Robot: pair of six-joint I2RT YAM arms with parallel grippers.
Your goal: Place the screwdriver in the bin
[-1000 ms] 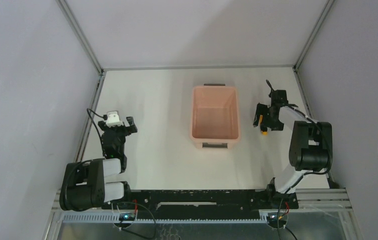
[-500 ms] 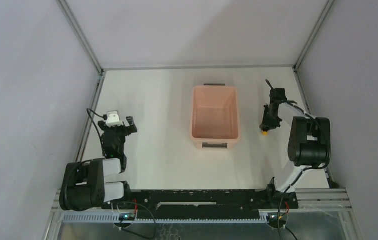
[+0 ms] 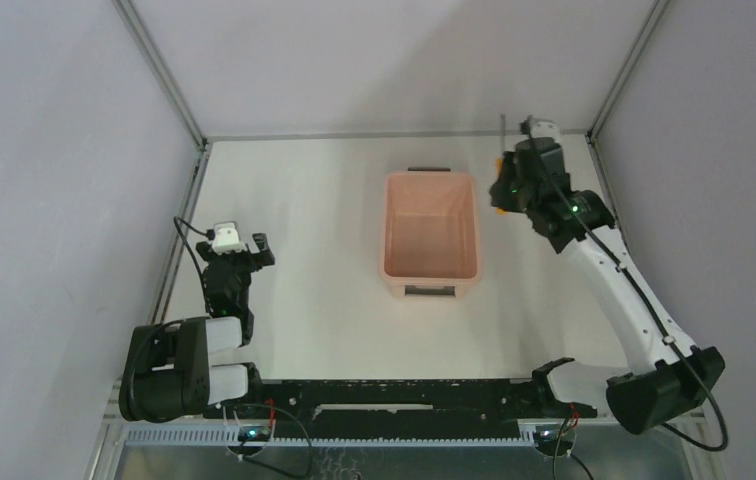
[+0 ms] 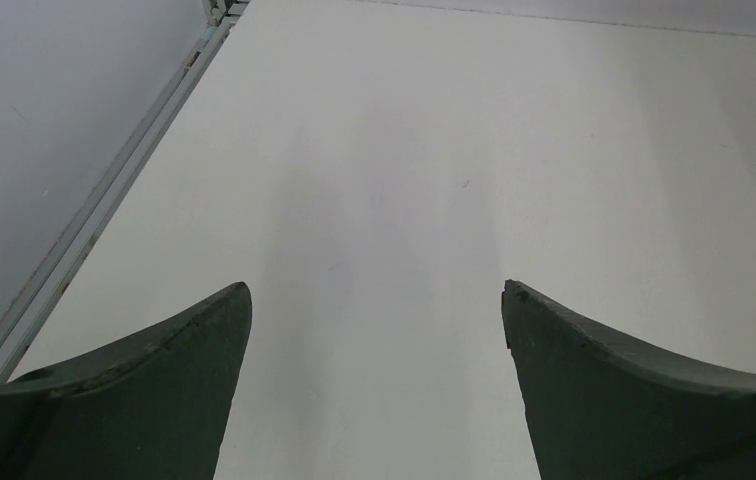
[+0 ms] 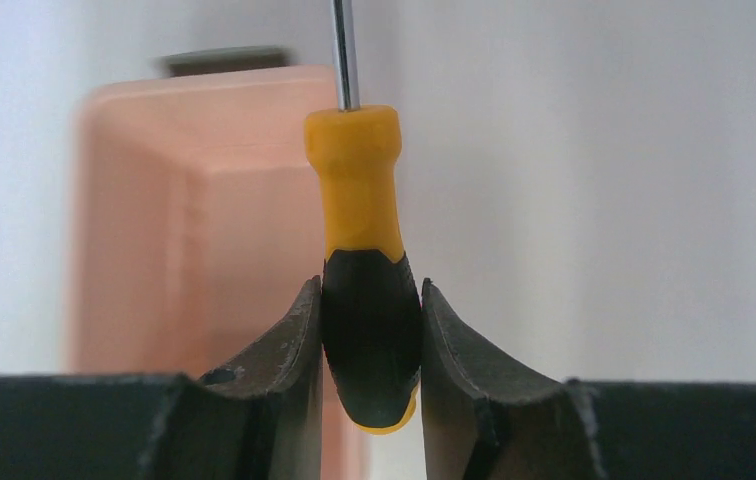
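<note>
While the one screwdriver [image 5: 358, 200] is pinched by its handle in the right gripper's [image 5: 366, 292] jaws, it is held just right of the one bin [image 3: 386, 230]. The left gripper's [image 4: 374, 300] jaws are spread.

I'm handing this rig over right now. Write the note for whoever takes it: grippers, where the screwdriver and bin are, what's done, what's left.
Right gripper: shut on the screwdriver, clamped on the black end of its handle, shaft pointing away from the fingers.
Left gripper: open, empty, over bare table on the left side.
Bin: middle of the table, upright, nothing visible inside.
Done: screwdriver gripped and held just right of the bin's far end, not yet above it.
Left: carry it left over the bin, open the jaws, check that it landed inside.
</note>
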